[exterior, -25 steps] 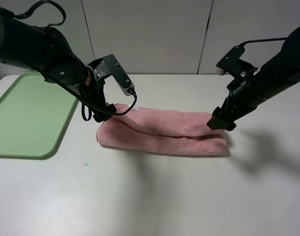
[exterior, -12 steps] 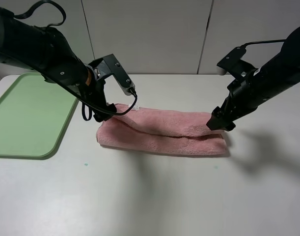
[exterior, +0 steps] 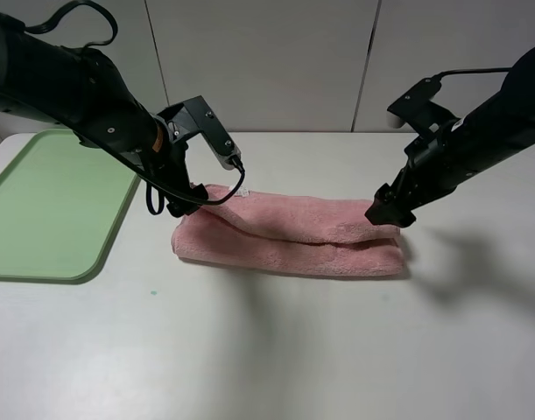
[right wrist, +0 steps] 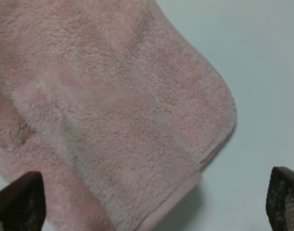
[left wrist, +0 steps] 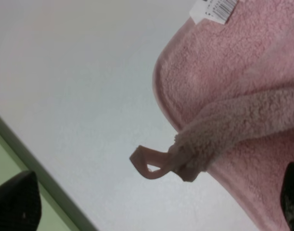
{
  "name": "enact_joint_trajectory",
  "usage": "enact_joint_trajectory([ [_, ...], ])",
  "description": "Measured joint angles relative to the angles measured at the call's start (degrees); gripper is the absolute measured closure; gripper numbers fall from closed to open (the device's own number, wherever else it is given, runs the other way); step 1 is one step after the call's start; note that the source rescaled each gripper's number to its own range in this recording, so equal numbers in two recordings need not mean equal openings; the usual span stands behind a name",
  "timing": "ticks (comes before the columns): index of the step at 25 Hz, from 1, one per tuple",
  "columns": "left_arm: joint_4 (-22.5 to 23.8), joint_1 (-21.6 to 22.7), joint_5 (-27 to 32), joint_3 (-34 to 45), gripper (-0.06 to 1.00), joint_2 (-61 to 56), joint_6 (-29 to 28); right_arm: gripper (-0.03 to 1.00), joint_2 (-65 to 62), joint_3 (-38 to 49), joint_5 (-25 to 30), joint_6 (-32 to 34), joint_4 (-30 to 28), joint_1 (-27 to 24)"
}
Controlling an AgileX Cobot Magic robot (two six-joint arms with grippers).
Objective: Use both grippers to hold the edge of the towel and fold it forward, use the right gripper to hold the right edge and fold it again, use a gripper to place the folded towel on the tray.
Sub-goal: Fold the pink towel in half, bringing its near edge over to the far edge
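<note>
The pink towel (exterior: pixel 293 232) lies on the white table folded into a long strip, running left to right. My left gripper (exterior: pixel 181 206) hovers over its left end, jaws open, holding nothing. The left wrist view shows the towel (left wrist: pixel 233 72) with its white label (left wrist: pixel 214 7) and pink corner loop (left wrist: pixel 149 163) between my spread fingertips (left wrist: pixel 17 202). My right gripper (exterior: pixel 385 214) hangs just above the towel's right end, open and empty; the right wrist view shows the folded corner (right wrist: pixel 113 96) between its fingertips (right wrist: pixel 284 197). The light-green tray (exterior: pixel 48 206) sits at the far left.
The tray's rim (left wrist: pixel 0 159) lies close to the towel's left end. White wall panels stand behind the table. Small teal specks (exterior: pixel 153 291) mark the tabletop in front of the towel.
My right gripper has shifted a little left over the towel's right end. The left arm and the towel have not moved.
</note>
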Motion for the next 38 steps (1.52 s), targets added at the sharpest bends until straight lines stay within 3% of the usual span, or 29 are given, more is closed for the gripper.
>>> enact_joint_trajectory([
  [17, 0.0, 0.0, 0.15, 0.0, -0.05, 0.0, -0.89, -0.03, 0.0, 0.0, 1.16, 0.0, 0.12, 0.0],
  [24, -0.35, 0.0, 7.95, 0.0, -0.05, -4.73, -5.51, -0.03, 0.0, 0.0, 1.11, 0.0, 0.12, 0.0],
  [31, -6.29, 0.0, 17.61, 0.33, -0.05, -15.77, -6.61, -0.03, 0.0, 0.0, 0.86, 0.0, 0.12, 0.0],
  [38, -11.0, 0.0, 18.83, 4.6, -0.05, -30.67, -6.91, -0.03, 0.0, 0.0, 0.8, 0.0, 0.19, 0.0],
])
